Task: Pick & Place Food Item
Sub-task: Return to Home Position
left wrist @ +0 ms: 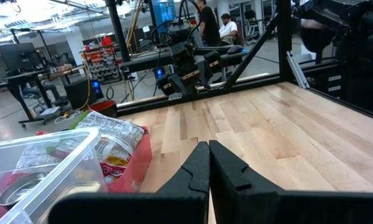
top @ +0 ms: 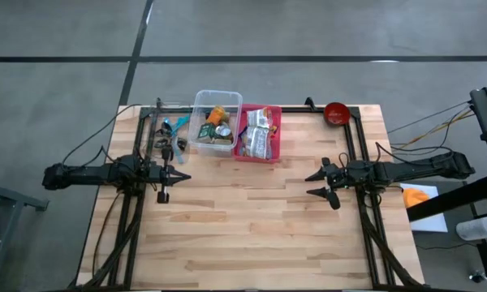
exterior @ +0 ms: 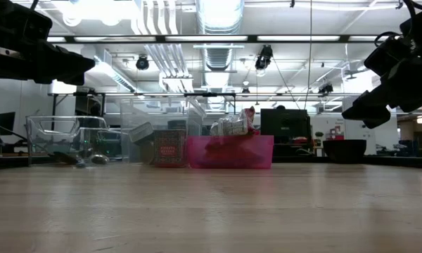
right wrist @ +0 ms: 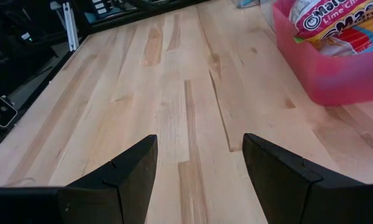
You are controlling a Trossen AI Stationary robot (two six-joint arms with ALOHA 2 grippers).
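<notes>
At the table's far side stand a clear plastic bin (top: 215, 120) with cans and small food items and a pink bin (top: 260, 134) with packaged snacks (right wrist: 336, 28). My left gripper (top: 178, 177) hovers shut at the table's left side, level, above the wood, near the clear bin. My right gripper (top: 315, 183) hovers open at the table's right side, tipped slightly down, with nothing between its fingers (right wrist: 133, 174). Both bins rest on their bases on the table.
A red bowl (top: 336, 112) sits at the far right corner. Small tools or utensils (top: 172, 134) lie left of the clear bin. The wooden table (top: 252, 227) stretches bare between and in front of the arms. People show in the room beyond in the left wrist view.
</notes>
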